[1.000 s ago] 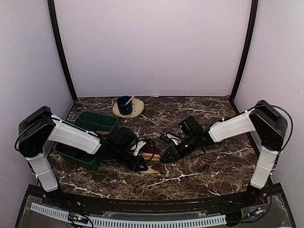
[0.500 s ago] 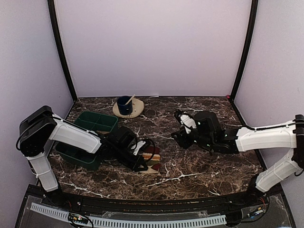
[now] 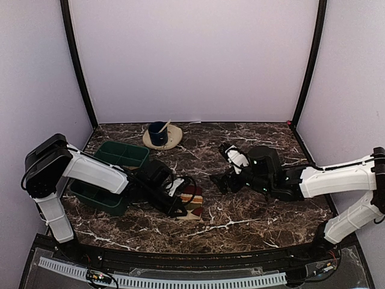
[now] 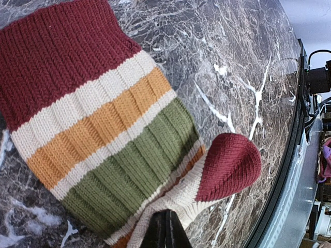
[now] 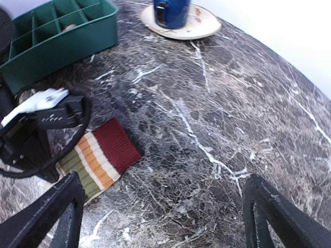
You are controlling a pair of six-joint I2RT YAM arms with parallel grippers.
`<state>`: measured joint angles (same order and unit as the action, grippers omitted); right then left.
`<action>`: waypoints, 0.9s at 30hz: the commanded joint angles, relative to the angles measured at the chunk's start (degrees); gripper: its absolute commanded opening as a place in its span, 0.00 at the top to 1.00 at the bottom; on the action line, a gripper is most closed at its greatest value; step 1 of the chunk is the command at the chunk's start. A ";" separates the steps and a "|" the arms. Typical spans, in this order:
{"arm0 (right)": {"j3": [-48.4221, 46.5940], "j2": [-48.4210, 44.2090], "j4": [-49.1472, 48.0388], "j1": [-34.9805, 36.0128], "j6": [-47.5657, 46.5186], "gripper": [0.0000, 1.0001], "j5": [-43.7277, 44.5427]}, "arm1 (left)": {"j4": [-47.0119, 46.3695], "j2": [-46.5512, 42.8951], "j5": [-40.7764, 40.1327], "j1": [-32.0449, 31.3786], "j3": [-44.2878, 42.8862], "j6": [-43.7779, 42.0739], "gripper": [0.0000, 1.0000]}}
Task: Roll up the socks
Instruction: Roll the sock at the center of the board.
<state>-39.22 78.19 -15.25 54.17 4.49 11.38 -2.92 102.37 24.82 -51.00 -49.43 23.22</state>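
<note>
The left jaws are pinching the cream edge of the striped sock (image 4: 103,134) — it is lying folded on the bench (image 3: 240,224), near the green tray (image 3: 120,158). The right jaws are gaping wide — holding nothing.

The sock (image 4: 103,129) lay flat on the table (image 3: 258,211), stretching away from the left gripper (image 4: 164,231), whose jaws pinched its near edge. It sat ahead and left of the right gripper (image 5: 165,217), well apart. Beyond the sock stood the tray (image 5: 62,41). Farther back, to the tray's right, a cup (image 5: 170,10) stood on a plate (image 5: 201,26).
</note>
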 commanded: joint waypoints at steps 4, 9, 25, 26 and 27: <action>-2.30 2.62 3.25 9.56 -10.21 0.13 5.60 | 7.98 3.00 -2.39 0.54 1.64 0.50 0.98; -1.46 4.82 3.72 17.60 -15.78 0.18 10.64 | 8.73 3.10 -1.65 0.86 1.62 0.47 0.99; -9.04 18.62 10.65 25.54 -27.23 0.36 12.35 | 9.95 3.45 1.93 2.21 1.46 0.53 1.00; -9.54 19.26 11.19 25.55 -27.70 0.38 12.12 | 10.00 3.52 2.09 2.27 1.49 0.53 1.00; -10.02 19.80 11.71 25.56 -28.32 0.41 11.91 | 10.02 3.58 2.20 2.35 1.45 0.53 1.00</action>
<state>-46.50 96.23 -4.99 79.11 -20.49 23.00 -2.46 103.20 28.80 -49.21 -49.47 23.66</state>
